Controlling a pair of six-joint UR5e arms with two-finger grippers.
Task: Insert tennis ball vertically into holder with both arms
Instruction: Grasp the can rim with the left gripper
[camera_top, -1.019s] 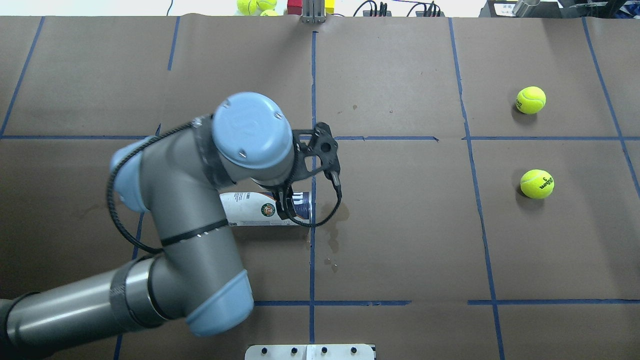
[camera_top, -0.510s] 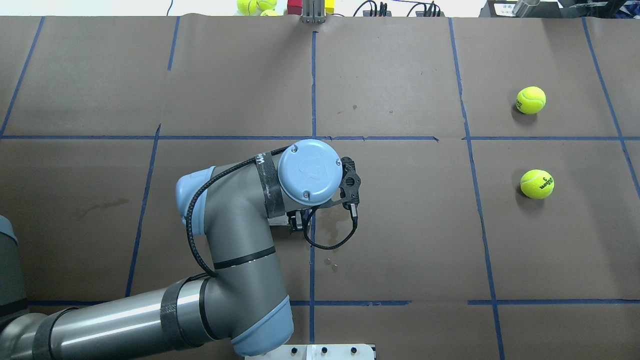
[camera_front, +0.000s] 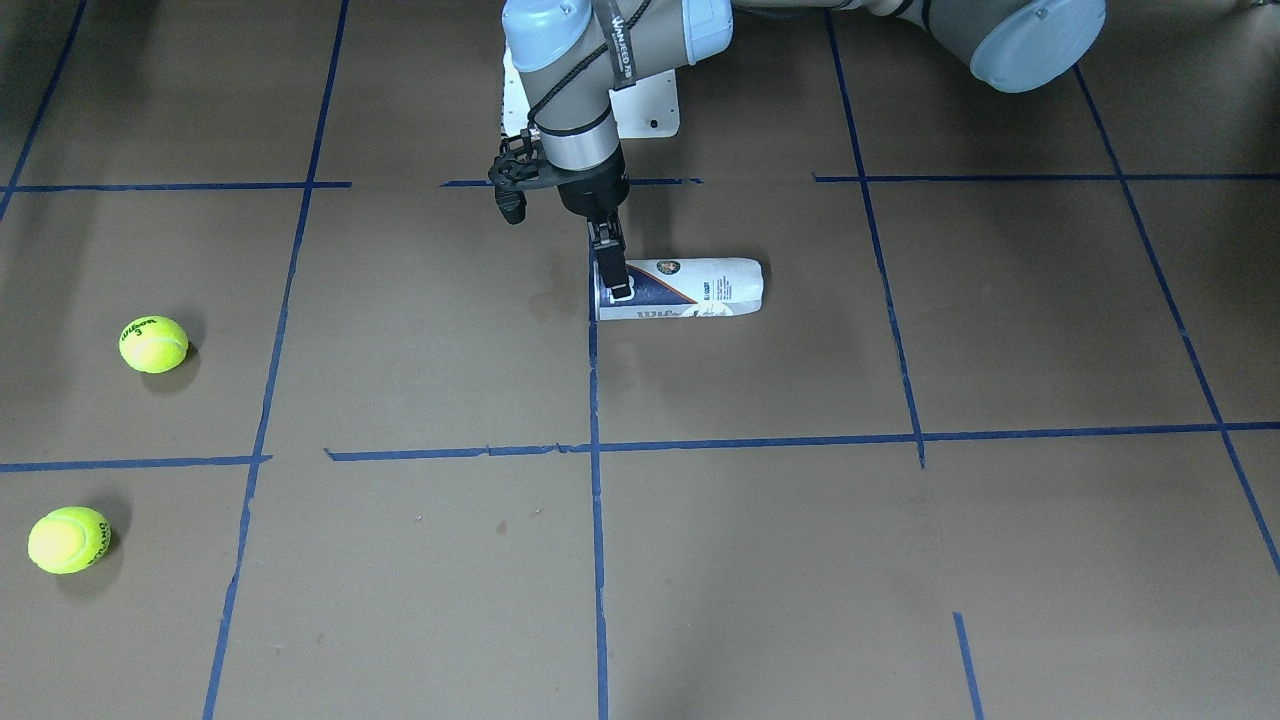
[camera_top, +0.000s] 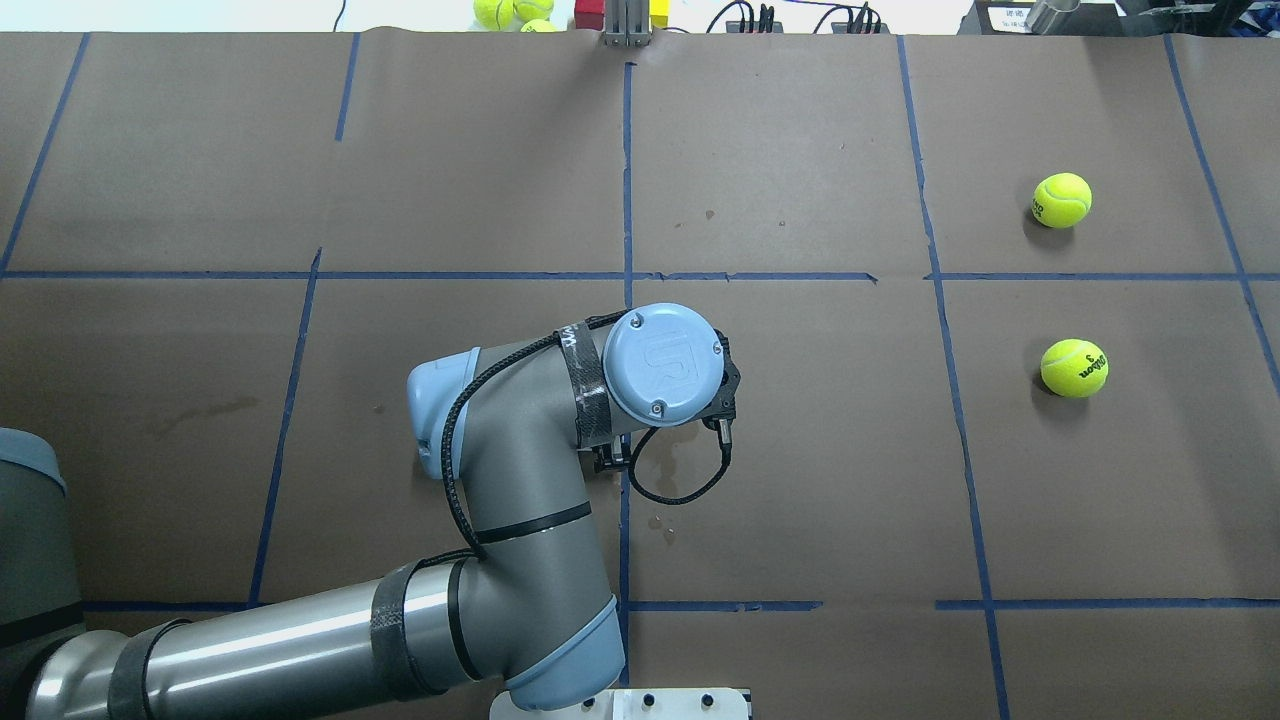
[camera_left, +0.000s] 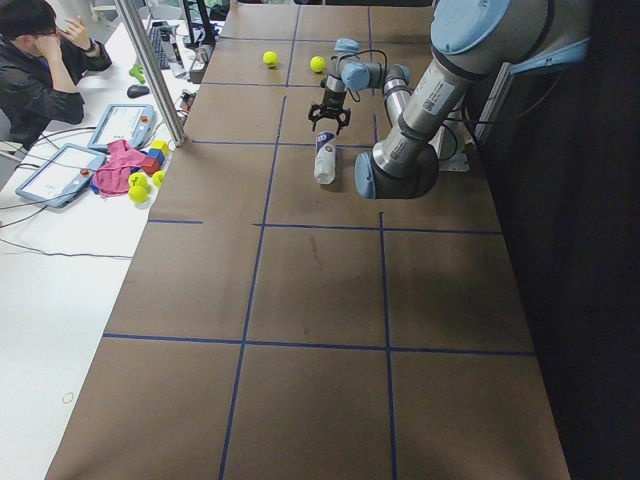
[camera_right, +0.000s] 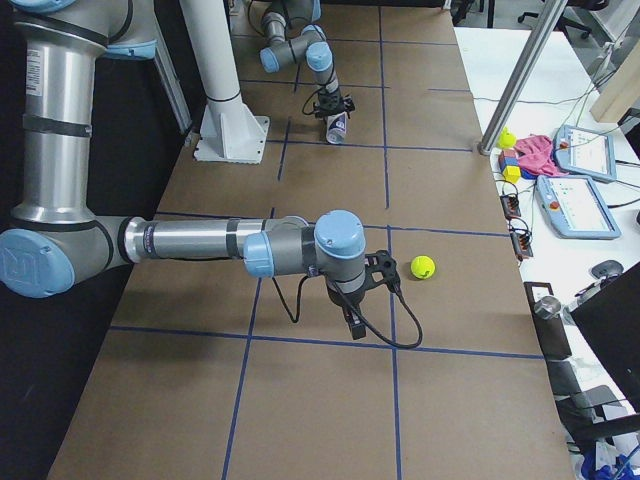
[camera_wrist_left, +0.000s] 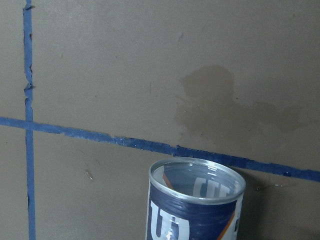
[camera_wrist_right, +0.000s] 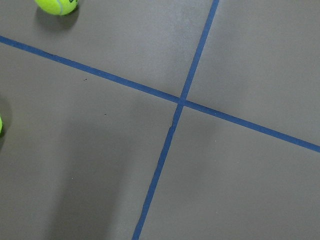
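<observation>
We're on the pick-up of the holder (camera_front: 700, 288). It lies on its side about mid-table, a little toward the robot's edge. Its open mouth points at the table's right end and sits right on a blue tape line (camera_front: 593, 380). The left gripper (camera_front: 614, 280) hangs straight down over that open end, with one black finger crossing the can just behind the rim. The fingers are spread, not pinching yet, and the left wrist view shows only the rim close below, no fingertips. To do this well, we'd want the fingers square across the can's width, one on each side, just behind the metal rim where the clear wall looks stiffest. The closing should be gentle, because a round can on flat paper will likely roll away from a lopsided touch, and thin plastic may buckle under a hard squeeze. Once the grip is firm, we'd tip it up about its closed end so the mouth faces the ceiling, then hold it plumb. The right gripper (camera_right: 352, 325) points down by the table's right end, near the two tennis balls (camera_front: 152, 343) lying well apart from the holder. We can't tell its opening, though. It has a ball to fetch.
</observation>
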